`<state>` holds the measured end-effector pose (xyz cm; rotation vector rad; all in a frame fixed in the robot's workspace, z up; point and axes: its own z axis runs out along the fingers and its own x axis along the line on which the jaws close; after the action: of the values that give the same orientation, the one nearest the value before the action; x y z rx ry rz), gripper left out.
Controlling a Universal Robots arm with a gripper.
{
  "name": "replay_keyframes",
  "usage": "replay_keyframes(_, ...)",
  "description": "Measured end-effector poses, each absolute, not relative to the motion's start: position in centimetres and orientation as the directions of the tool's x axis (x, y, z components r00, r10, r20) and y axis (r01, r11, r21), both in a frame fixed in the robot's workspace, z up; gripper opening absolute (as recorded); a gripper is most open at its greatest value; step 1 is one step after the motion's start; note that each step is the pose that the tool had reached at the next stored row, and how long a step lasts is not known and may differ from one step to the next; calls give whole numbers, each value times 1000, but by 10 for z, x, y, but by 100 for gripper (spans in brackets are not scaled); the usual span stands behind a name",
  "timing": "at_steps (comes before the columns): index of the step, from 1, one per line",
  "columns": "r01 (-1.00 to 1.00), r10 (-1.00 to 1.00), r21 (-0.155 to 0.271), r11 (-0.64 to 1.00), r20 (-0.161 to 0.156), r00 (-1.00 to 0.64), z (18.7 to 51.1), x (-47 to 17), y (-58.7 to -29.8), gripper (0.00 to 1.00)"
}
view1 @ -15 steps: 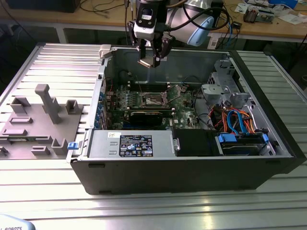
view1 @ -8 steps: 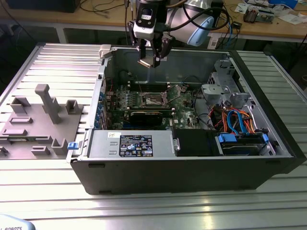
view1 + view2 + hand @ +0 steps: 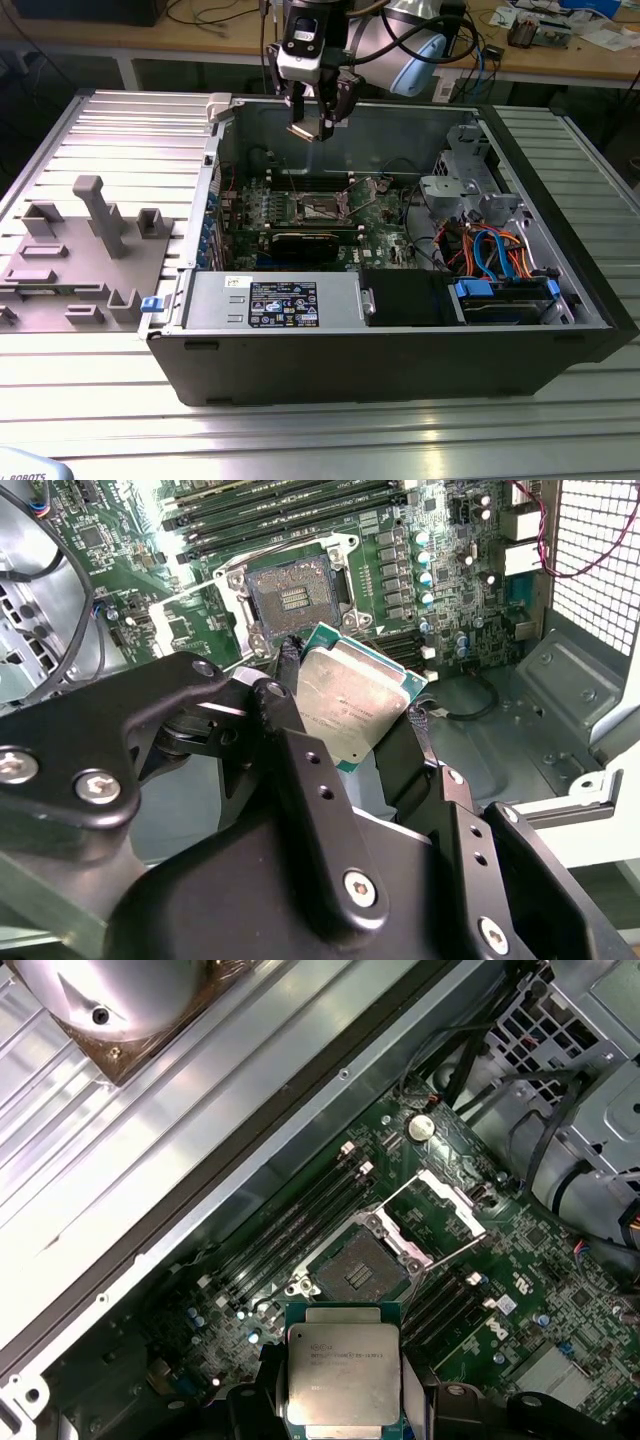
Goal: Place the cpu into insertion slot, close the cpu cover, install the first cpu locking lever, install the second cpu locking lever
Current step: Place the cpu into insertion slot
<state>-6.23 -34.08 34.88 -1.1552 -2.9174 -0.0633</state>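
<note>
Closest in both wrist views: black jaws, closed only to cpu width, pinching the cpu (image 3: 350,695) by two opposite edges w/ its silver lid facing the cams. In the exterior view the cpu (image 3: 312,131) hangs under the arm (image 3: 395,35), above the open pc case (image 3: 380,350). It sits over the case's back part, near the rear wall & clear of the board.

Ribbed aluminium surface (image 3: 300,430) carries the case; overhead light glares off it in front of the case. Grey fixture block (image 3: 80,250) w/ posts & pockets lies on the same surface, just beside the case on the exterior view's left. Behind the case runs a wood-topped rear surface (image 3: 200,30) w/ loose cables & small items.

Inside the case, the socket (image 3: 358,1268) lies bare on the green board. The cpu cover (image 3: 450,1200) is swung up off it, hinged at one edge. Memory slots (image 3: 300,1215) flank the socket. Grey psu (image 3: 280,300) w/ a label runs along the case's front wall, and a black card (image 3: 300,243) sits btwn psu & socket. Drive cage (image 3: 465,170) plus blue/orange cables (image 3: 500,250) fill the case's end on the exterior view's right, well apart from the socket. Black cable loops (image 3: 60,620) curve over the board's edge inside the case.
</note>
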Motion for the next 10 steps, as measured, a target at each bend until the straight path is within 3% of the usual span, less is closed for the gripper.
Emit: replay_keyframes(10, 695, 695, 36, 718, 18, -719, 349, -62, -341, 55)
